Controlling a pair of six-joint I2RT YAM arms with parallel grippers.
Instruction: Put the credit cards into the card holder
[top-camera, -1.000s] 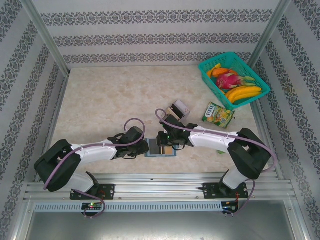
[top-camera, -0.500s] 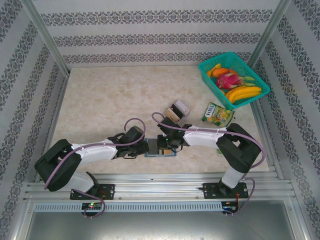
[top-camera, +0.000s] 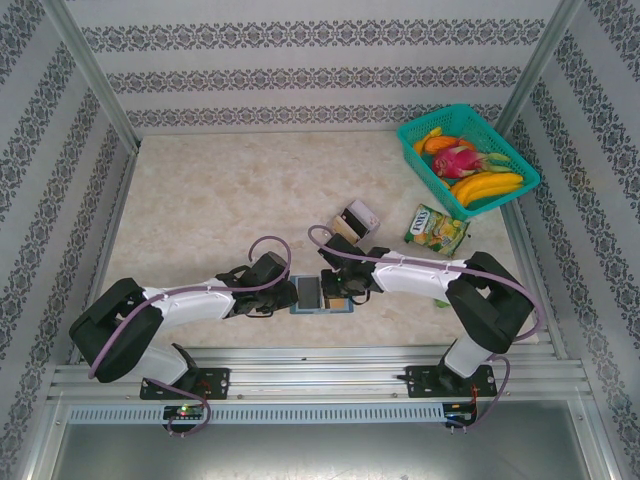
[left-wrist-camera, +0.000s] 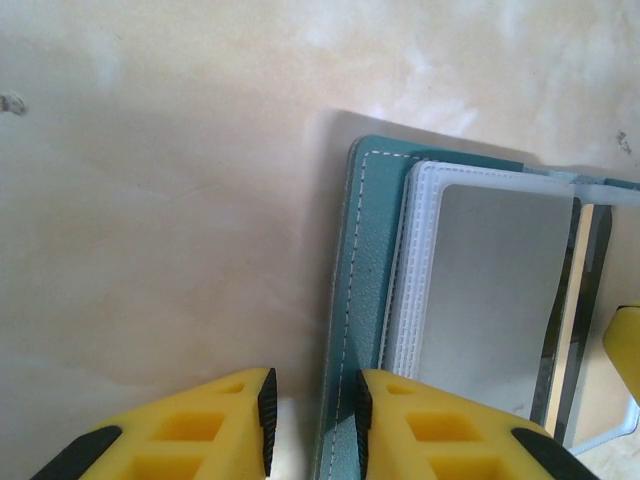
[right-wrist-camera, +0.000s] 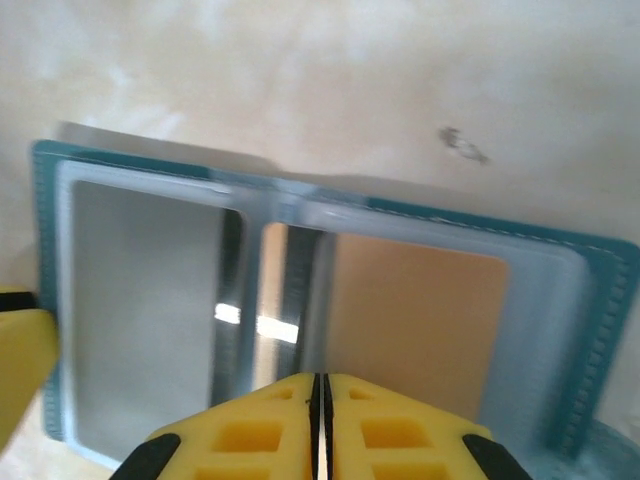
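Teal grained leather with pale stitching and clear pockets, the card holder lies spread flat on the marbled table, its long axis running from gripper to gripper. The left gripper has its jaws slightly apart and clasps nothing, one finger over the stitched edge, the other over bare table. The right gripper, pads pressed together on nothing, sits at the fold (grey card ahead-left, tan card ahead-right).

Teal fruit basket, green snack packet

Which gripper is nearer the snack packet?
Right. The right gripper is over the card holder, left of the snack packet; the left gripper is at the holder's left edge, farther.
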